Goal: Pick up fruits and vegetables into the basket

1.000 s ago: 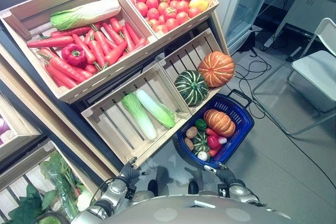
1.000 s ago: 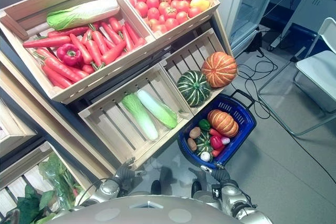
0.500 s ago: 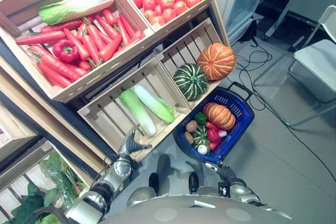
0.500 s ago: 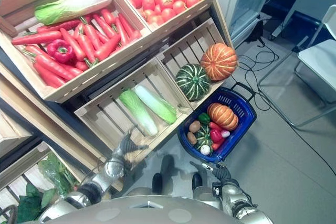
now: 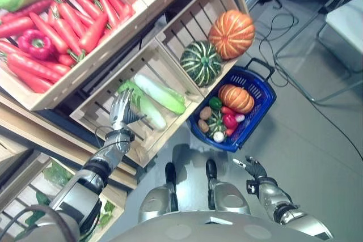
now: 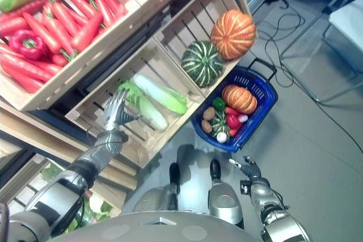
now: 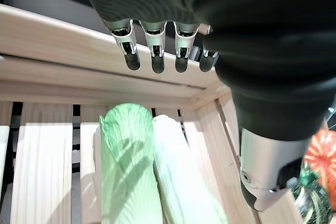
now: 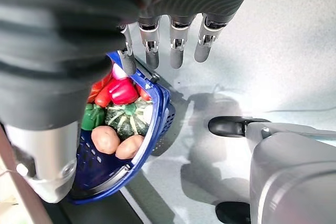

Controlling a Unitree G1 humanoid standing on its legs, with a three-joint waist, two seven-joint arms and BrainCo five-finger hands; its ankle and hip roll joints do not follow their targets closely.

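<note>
Left hand (image 5: 121,107) fingers (image 7: 152,56) straight above cabbages (image 5: 148,96), no writing legible

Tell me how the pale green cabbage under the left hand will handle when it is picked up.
The cabbage is long and rounded, so it may roll against its neighbour. Its leafy skin looks smooth, perhaps slippery. The open left hand probably needs a wide wrap around its middle.

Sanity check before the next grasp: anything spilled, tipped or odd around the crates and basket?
Nothing stands out. The blue plastic basket sits upright on the floor with its produce inside, and the two pale green cabbages lie in their wooden crate under the open left hand.
</note>
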